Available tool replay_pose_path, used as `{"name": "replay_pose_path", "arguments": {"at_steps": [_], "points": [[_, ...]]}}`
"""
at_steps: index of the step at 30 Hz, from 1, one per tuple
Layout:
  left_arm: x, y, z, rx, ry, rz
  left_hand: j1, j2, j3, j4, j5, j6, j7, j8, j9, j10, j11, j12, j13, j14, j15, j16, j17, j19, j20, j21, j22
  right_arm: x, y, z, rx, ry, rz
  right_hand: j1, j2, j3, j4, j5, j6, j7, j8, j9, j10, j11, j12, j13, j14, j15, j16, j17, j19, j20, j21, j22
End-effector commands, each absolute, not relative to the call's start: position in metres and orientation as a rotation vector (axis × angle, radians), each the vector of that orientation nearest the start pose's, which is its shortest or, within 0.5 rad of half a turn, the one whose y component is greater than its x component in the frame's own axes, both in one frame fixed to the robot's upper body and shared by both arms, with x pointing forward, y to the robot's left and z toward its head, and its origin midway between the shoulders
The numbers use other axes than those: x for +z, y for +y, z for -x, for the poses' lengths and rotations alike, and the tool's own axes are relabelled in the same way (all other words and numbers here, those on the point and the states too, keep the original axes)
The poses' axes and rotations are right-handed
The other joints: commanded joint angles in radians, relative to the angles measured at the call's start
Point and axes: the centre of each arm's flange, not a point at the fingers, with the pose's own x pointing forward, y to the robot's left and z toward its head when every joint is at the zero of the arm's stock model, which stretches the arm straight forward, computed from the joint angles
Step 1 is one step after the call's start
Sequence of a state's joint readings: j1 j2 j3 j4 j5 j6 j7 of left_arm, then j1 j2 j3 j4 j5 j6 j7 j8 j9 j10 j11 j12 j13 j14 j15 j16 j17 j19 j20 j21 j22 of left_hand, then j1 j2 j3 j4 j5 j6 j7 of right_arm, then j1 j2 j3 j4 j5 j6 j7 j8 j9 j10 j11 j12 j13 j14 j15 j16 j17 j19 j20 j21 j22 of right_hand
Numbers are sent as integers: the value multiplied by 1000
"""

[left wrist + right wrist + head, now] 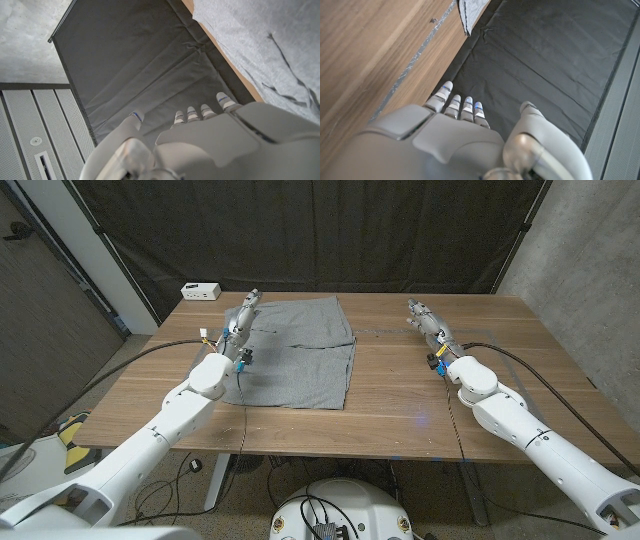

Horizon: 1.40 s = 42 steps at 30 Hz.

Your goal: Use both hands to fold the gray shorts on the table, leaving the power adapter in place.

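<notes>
Shorts [297, 350], one gray pair, lay on the table [400, 395] left of centre, spread flat, not yet folded. Left hand [243, 315] hovered at their far-left corner, right hand [424, 317] well apart; both had fingers [454, 104] extended, holding nothing. One white power adapter [200, 290] sat at the far-left corner.

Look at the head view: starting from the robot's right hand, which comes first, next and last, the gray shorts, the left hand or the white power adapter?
1. Gray shorts, mid-table, to the right hand's left.
2. Left hand, at the shorts' far-left edge.
3. White power adapter, far-left corner.
</notes>
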<state>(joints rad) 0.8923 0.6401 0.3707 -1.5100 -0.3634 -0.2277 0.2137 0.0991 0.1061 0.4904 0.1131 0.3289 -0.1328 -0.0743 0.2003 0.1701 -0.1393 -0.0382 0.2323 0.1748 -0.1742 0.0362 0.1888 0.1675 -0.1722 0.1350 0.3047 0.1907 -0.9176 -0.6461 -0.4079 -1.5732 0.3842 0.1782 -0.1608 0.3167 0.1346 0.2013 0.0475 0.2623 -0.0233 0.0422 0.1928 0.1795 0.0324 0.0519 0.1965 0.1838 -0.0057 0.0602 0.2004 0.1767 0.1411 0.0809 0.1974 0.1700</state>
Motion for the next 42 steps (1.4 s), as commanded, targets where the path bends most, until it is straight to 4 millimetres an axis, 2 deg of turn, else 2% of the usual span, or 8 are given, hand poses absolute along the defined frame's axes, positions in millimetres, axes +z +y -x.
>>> {"name": "replay_pose_path", "arguments": {"at_steps": [1,4,10,16,17,30,32,42], "points": [[22,333,-598,28,-702,-437,22,5,3,-20,-12,52,7,14,4,53,13,14,7,-27,18,6,3,-50,18,-5,4,1,-240,-595,64,-681,429,16,-3,5,-13,-6,3,-6,2,1,15,1,7,5,16,7,6,2,8,12,7,6],[26,340,-595,38,-700,-478,31,4,5,-29,-19,80,19,18,5,72,11,15,8,-14,21,6,3,-52,21,-9,4,2,-233,-594,62,-692,450,47,-4,17,-38,-17,25,-7,7,1,50,9,16,5,39,11,9,3,22,21,10,6],[33,351,-589,70,-696,-553,60,3,13,-58,-38,104,21,15,6,108,14,20,11,25,40,11,4,-59,40,-16,5,9,-218,-590,46,-721,502,99,-3,39,-82,-35,77,-39,19,2,88,7,20,6,68,14,9,3,43,29,14,7],[39,359,-580,90,-693,-650,93,0,23,-93,-66,132,22,11,7,127,15,16,13,86,59,20,8,-31,64,-9,9,16,-205,-583,16,-736,584,149,2,61,-122,-47,135,-49,30,2,122,4,23,6,93,6,10,4,64,33,17,7],[40,360,-579,89,-694,-667,99,-1,24,-100,-72,134,23,9,8,126,25,13,14,94,61,21,9,-23,65,-6,10,17,-203,-582,12,-734,593,153,3,63,-125,-48,142,-50,32,2,126,5,23,6,99,7,11,4,66,34,17,8],[42,377,-561,141,-684,-781,121,-13,24,-132,-107,133,17,-4,9,131,38,4,16,111,70,14,11,-18,66,-7,15,26,-173,-567,58,-719,736,173,32,82,-132,-60,172,-56,31,3,163,6,28,7,136,-7,22,10,89,31,21,8],[41,380,-559,144,-682,-788,123,-14,24,-136,-112,139,21,-3,9,140,39,6,16,125,72,18,12,-15,68,-7,15,26,-167,-564,45,-728,773,180,34,89,-137,-66,205,-55,36,4,190,8,32,7,165,-11,30,11,104,34,24,9],[39,390,-549,149,-669,-839,133,-19,23,-157,-131,206,40,11,10,226,58,27,18,180,64,26,15,23,68,7,19,27,-148,-553,53,-741,836,203,34,102,-152,-70,233,-55,36,4,213,1,32,7,194,-22,34,9,129,37,29,9]]}}
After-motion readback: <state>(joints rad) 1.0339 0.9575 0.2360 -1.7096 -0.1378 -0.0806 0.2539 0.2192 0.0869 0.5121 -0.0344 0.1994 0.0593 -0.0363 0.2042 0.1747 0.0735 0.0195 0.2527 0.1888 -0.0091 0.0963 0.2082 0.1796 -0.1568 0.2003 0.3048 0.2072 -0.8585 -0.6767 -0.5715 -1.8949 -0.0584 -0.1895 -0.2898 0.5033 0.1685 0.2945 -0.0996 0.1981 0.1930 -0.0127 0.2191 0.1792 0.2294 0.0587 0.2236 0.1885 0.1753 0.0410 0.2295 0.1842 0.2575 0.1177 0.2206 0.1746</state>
